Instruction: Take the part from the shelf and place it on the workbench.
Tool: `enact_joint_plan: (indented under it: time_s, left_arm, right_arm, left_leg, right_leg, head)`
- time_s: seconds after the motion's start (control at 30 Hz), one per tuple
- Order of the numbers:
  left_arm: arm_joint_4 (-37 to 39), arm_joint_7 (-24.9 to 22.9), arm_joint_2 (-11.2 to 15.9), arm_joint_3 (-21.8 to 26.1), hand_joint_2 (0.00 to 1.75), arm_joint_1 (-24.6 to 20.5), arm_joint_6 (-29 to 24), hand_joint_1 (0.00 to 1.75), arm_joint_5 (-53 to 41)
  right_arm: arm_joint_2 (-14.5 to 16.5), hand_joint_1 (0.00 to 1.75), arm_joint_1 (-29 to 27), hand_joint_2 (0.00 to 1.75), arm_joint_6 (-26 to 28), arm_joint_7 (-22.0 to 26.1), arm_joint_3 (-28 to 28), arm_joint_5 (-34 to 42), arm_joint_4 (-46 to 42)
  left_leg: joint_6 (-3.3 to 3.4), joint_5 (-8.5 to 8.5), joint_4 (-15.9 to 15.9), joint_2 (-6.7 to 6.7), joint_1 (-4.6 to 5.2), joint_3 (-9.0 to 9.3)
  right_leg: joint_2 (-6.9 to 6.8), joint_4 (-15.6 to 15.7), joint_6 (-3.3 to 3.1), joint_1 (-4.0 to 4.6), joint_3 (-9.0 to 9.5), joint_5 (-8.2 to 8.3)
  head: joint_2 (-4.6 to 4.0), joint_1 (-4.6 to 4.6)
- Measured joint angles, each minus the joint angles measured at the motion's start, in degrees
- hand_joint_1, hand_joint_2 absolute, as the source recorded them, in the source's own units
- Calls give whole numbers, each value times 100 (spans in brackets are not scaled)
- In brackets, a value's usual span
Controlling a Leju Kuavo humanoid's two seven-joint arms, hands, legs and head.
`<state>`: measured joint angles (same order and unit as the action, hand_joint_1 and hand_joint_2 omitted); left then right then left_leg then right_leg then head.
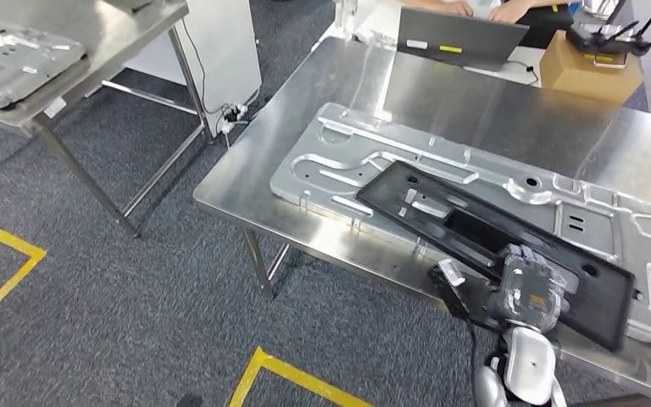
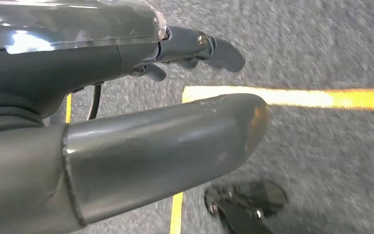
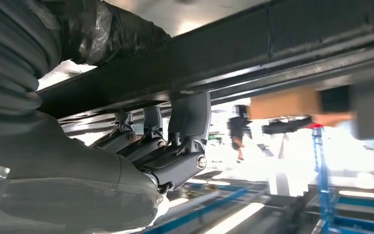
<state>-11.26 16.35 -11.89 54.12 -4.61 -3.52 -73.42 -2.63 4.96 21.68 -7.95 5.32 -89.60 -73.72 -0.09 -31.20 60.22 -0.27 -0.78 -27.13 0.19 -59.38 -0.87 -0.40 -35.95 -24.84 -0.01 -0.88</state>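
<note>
Stainless tabletop [image 1: 492, 110] carries a big silver stamped panel [image 1: 364, 153], and the black part [image 1: 475, 225] is held slanted above it, one end jutting past the near edge. Right hand [image 1: 530, 288] grips the part's near long side, fingers [image 3: 175, 161] hooked on its rim. Left hand [image 2: 126, 122] hangs over carpet, fingers apart, holding nothing.

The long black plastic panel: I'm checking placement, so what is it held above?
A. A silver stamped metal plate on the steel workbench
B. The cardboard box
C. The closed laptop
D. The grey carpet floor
A: in the head view the long black plastic panel is held above the silver stamped metal plate on the steel workbench, with the right hand holding its near edge.
</note>
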Motion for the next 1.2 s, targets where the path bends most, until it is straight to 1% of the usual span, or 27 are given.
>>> enact_joint_plan:
  time_s: [0.07,0.13,0.17,0.2,0.23,0.27,0.3,0.33,0.37,0.4,0.47,0.53,0.57,0.63,0.67,0.7,0.73,0.77,0.8,0.83,0.87,0.9,0.97,1.03,1.1,1.17,1.2]
  left_arm:
    - [0,1,-2,-5,0,-26,2,0,-4]
    - [0,-1,-4,-13,0,-21,7,0,-13]
    - [0,-3,-5,-16,0,-6,8,0,-24]
    - [0,-4,-4,-19,0,9,9,0,-38]
    - [0,-5,-4,-19,0,20,8,0,-50]
    - [0,-5,-2,-21,0,25,7,0,-61]
    - [0,-6,7,-22,0,29,5,0,-67]
    - [0,-8,16,-25,0,29,4,0,-72]
    - [0,-11,25,-27,0,28,3,0,-76]
    - [0,-14,33,-29,0,27,2,0,-80]
    - [0,-16,22,-32,0,21,3,0,-85]
    - [0,-16,5,-34,0,18,3,0,-91]
    - [0,-16,-2,-35,0,14,2,0,-94]
    - [0,-17,0,-35,0,9,-1,0,-87]
    - [0,-18,0,-34,0,14,-2,0,-83]
    - [0,-19,0,-34,0,23,-2,0,-79]
    - [0,-16,-1,-33,0,29,-2,0,-79]
    - [0,-12,-3,-33,0,33,-2,0,-79]
    - [1,-7,-5,-33,0,36,-1,0,-80]
    - [1,-1,-7,-33,0,32,4,0,-81]
    - [2,2,-8,-33,0,25,9,0,-83]
    - [2,9,-9,-33,0,18,16,0,-81]
    - [2,35,-9,-33,0,0,25,0,-69]
    - [2,64,-9,-31,0,-4,24,0,-52]
    - [3,78,-11,-31,0,-7,16,0,-39]
    - [4,82,-14,-31,0,-3,-2,0,-17]
    - [4,82,-14,-31,0,2,-11,0,-7]
  right_arm:
    - [1,175,128,175,-29,-66,271,-22,32]
    - [1,175,214,175,-72,-117,498,-25,74]
    - [1,175,250,175,-108,-156,618,-25,101]
    - [1,175,293,175,-155,-200,755,-25,132]
    - [2,175,348,175,-205,-247,904,-25,166]
    - [7,175,409,175,-253,-290,1057,-25,198]
    - [13,175,481,175,-295,-330,1220,-26,237]
    - [20,175,552,175,-332,-366,1386,-26,278]
    - [27,175,618,175,-366,-396,1541,-26,316]
    - [34,175,674,175,-390,-415,1683,-27,354]
    - [47,175,757,175,-418,-430,1879,-27,396]
    - [58,175,852,175,-421,-430,1993,-27,428]
    - [61,175,901,175,-422,-430,2029,-26,448]
    - [63,175,963,175,-422,-431,2071,-26,492]
    - [63,175,968,175,-421,-431,2080,-25,516]
    - [62,175,966,175,-419,-431,2085,-23,536]
    - [62,175,965,175,-418,-431,2088,-20,552]
    - [62,175,966,175,-418,-431,2089,-15,565]
    - [62,175,969,175,-418,-430,2089,-10,576]
    - [63,175,976,175,-418,-429,2089,-3,594]
    - [69,175,980,175,-415,-428,2091,8,613]
    - [78,175,982,175,-409,-429,2092,17,630]
    - [107,175,981,175,-377,-439,2093,30,647]
    - [139,175,959,175,-306,-452,2093,34,640]
    - [178,175,888,175,-219,-454,2093,40,606]
    - [216,175,753,175,-176,-453,2093,43,536]
    - [232,175,667,175,-174,-453,2093,44,489]
  left_leg:
    - [-24,-82,586,3,-10,-340]
    - [-40,-371,1221,3,-8,-840]
    - [-43,-503,1365,3,-5,-1026]
    - [-34,-538,1344,3,1,-1136]
    - [-8,-431,1156,4,12,-1168]
    - [40,-182,839,5,32,-1138]
    - [100,172,484,5,63,-1097]
    - [145,435,197,2,92,-1054]
    - [179,636,10,1,116,-1022]
    - [201,722,-85,-3,128,-1006]
    - [234,711,-163,-13,104,-914]
    - [274,695,-257,-25,58,-770]
    - [286,674,-291,-28,40,-702]
    - [295,592,-313,-33,29,-599]
    - [288,537,-314,-37,24,-539]
    - [279,480,-312,-42,19,-465]
    - [266,421,-311,-47,14,-381]
    - [247,357,-310,-51,11,-291]
    - [222,294,-309,-55,9,-217]
    - [189,233,-300,-64,10,-158]
    - [148,177,-294,-71,11,-128]
    - [105,139,-278,-76,12,-105]
    - [28,115,-231,-75,5,-92]
    - [-14,60,18,-55,-6,-179]
    - [-45,-205,611,-29,-15,-485]
    - [-76,-496,1216,-18,-18,-881]
    - [-78,-507,1323,-17,-18,-1001]
  right_leg:
    - [-2,54,-74,-6,131,-60]
    - [-4,62,-117,16,229,-157]
    - [2,62,-128,32,288,-212]
    - [13,62,-134,49,358,-271]
    - [24,62,-138,65,436,-330]
    - [32,62,-136,80,513,-390]
    - [37,56,-129,92,583,-451]
    - [49,58,-111,101,628,-504]
    - [58,69,-84,103,654,-549]
    - [66,65,-54,105,671,-571]
    - [65,61,5,109,712,-583]
    - [50,-213,69,105,612,-585]
    - [44,-504,105,85,436,-634]
    - [34,-1165,182,27,-48,-876]
    - [27,-1361,212,-3,-252,-1011]
    - [18,-1388,234,-28,-377,-1066]
    - [9,-1241,248,-47,-418,-993]
    - [2,-940,249,-59,-389,-763]
    - [-4,-564,238,-65,-336,-394]
    - [-9,-265,217,-52,-291,-105]
    - [-11,-73,183,-33,-262,128]
    - [-8,8,143,-10,-258,235]
    - [3,16,60,6,-215,207]
    - [5,79,-19,-7,-113,170]
    - [-2,112,-89,-2,-23,122]
    - [-3,102,-128,22,18,67]
    - [0,92,-135,35,36,38]
  head:
    - [0,5]
    - [0,9]
    - [-1,8]
    - [-1,8]
    - [-1,9]
    - [0,9]
    - [0,8]
    - [0,10]
    - [-1,11]
    - [-1,14]
    - [0,18]
    - [0,13]
    - [0,10]
    - [0,7]
    - [0,6]
    - [0,5]
    - [0,5]
    - [0,5]
    - [0,4]
    - [0,6]
    - [0,9]
    - [0,8]
    - [0,10]
    - [1,11]
    - [1,11]
    - [1,11]
    - [1,12]
